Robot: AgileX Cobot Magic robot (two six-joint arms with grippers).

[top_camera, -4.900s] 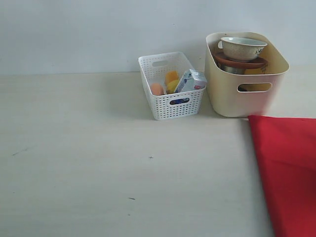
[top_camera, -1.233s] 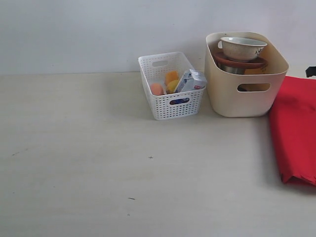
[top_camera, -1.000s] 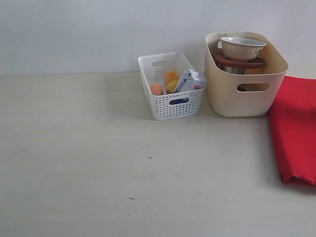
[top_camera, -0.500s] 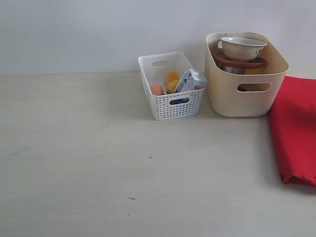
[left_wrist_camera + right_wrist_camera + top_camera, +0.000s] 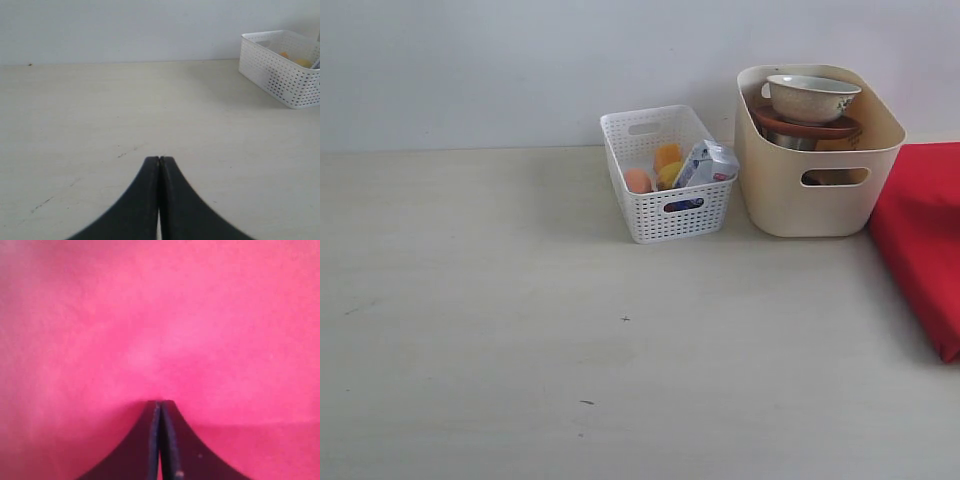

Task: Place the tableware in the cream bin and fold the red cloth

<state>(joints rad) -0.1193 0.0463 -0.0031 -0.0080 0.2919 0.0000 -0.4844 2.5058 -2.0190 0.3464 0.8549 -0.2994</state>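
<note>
- The cream bin (image 5: pixel 817 195) stands at the upper right of the exterior view, against the pale wall (image 5: pixel 520 70).
- Inside the bin, the pale bowl (image 5: pixel 811 97) sits upright on the terracotta plate (image 5: pixel 807 128), and both rise to about the rim. A little of the steel cup (image 5: pixel 788 142) shows just under the plate.
- Knife, spoon and chopsticks cannot be made out.
- The red cloth (image 5: pixel 925 240) lies at the right edge of the frame, just beside the bin. It is cut off by the frame, and its lower left corner rests on the table (image 5: pixel 520 330).
- The white lattice basket (image 5: pixel 665 200) stands just left of the bin, near the upper middle. It holds a milk carton (image 5: pixel 705 165) and small orange and yellow pieces.
- Neither arm shows in the exterior view.
- Left gripper (image 5: pixel 159 160): its dark jaws are pressed together with nothing between them. They hang over bare table, with the basket well off at the upper right of that view.
- Right gripper (image 5: pixel 160 403): its jaws are pressed together, tips close against the red cloth, which fills the whole view. No fabric is seen between them.
</note>
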